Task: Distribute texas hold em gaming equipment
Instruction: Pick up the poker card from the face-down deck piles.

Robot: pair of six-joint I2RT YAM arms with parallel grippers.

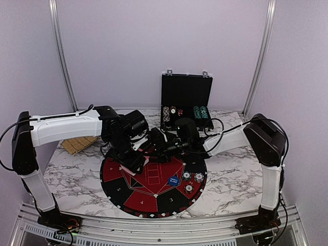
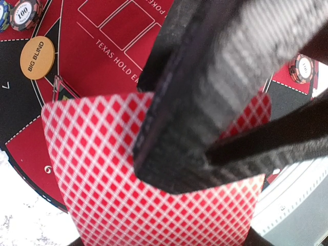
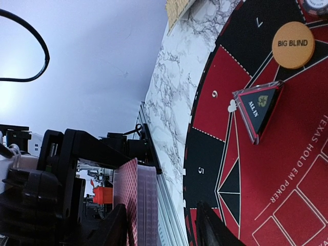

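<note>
**Robot-manipulation laboratory cell.** A left arm [image 1: 61, 128] and a right arm [image 1: 266, 141], both white and black, were bolted to an aluminium rail [image 1: 154, 224] at the near edge of a marble-patterned tabletop [image 1: 236, 179]. Plain pale walls [image 1: 164, 46] and aluminium posts [image 1: 62, 56] enclosed the cell.

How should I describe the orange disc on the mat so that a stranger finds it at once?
Start at the round black-and-red mat on the marble table. On a black field, beside the triangular ALL IN marker, lies the orange disc. Only it is plain orange and reads BIG BLIND.
</note>
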